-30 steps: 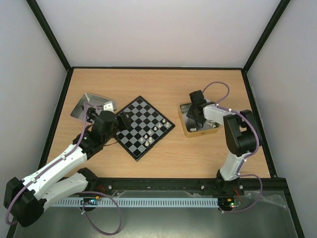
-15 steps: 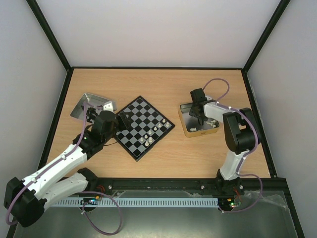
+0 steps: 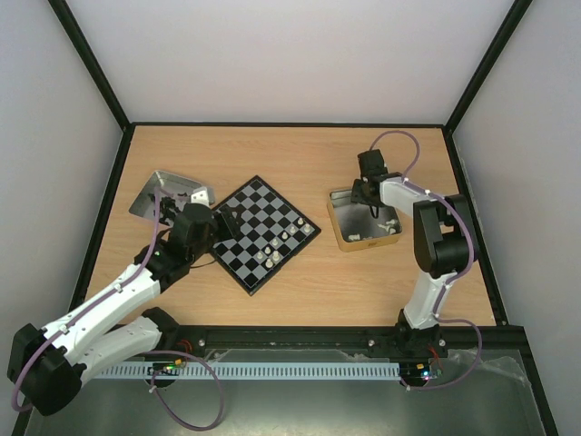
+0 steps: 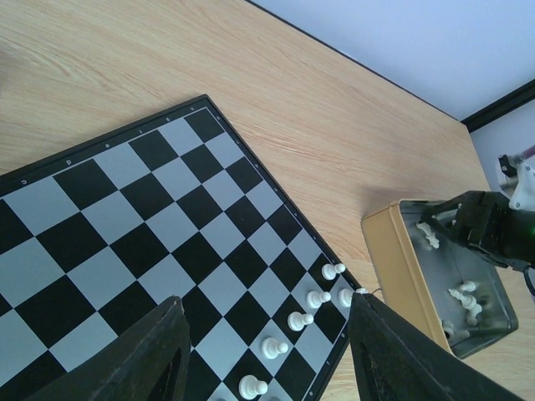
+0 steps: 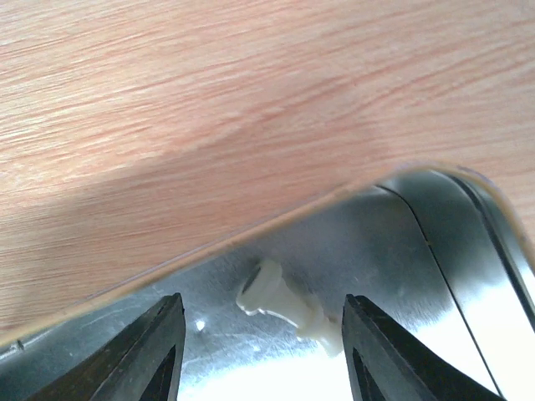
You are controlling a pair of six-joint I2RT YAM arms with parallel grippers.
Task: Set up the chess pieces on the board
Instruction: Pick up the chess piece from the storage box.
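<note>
Because the left arm sits nearer the bases, it is logged first: the left gripper hangs over the board, fingers spread, with nothing between them and some white pieces in view below.

- Board lies corner-on to the arms on the table. A short run of white chess pieces stands upright along its right-hand edge; the other squares in view are unoccupied.
- Beyond the board to the right is a gold-walled tin with more white pieces loose inside. Exact count cannot be told.
- A metal tray lies off the board's left corner. Contents not legible.
- Right gripper is low over the tin's far rim, fingers apart, gripping nothing.
- One loose piece lies on its side on the tin floor, just inside the rim and directly between the two fingers. Its long axis runs nearly finger to finger, tipped slightly down toward the right one.

Judgement: step in hand is a pick from the tin by the right arm, clearly the nearer one; the left is well apart across the board. Closing as aligned would catch the piece end-on, so it may slip. A wrist turn to cross its axis looks safer.
</note>
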